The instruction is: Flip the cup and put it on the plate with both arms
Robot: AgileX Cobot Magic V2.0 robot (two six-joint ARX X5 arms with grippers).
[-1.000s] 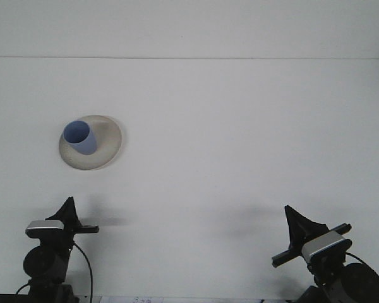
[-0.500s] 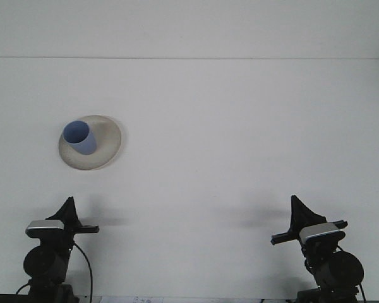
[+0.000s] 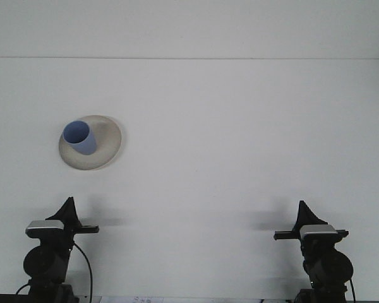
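Cup (image 3: 79, 138): mouth up on the plate (image 3: 107, 148), well ahead of my left pincer (image 3: 68, 205).
Pincers: left parked, right (image 3: 302, 210) still moving; spread or pressed together, I cannot tell.
Risk: a left reach ahead clips the cup, tipping it onto the counter (image 3: 240, 139).

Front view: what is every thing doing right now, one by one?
Small blue cup: upright, mouth open to the top, standing on the plate.
Round beige plate: flat on the table, holding the cup.
White table: bare apart from the plate.
Left gripper: low at the near edge, far from the cup, holding nothing.
Right gripper: low at the near edge, holding nothing.
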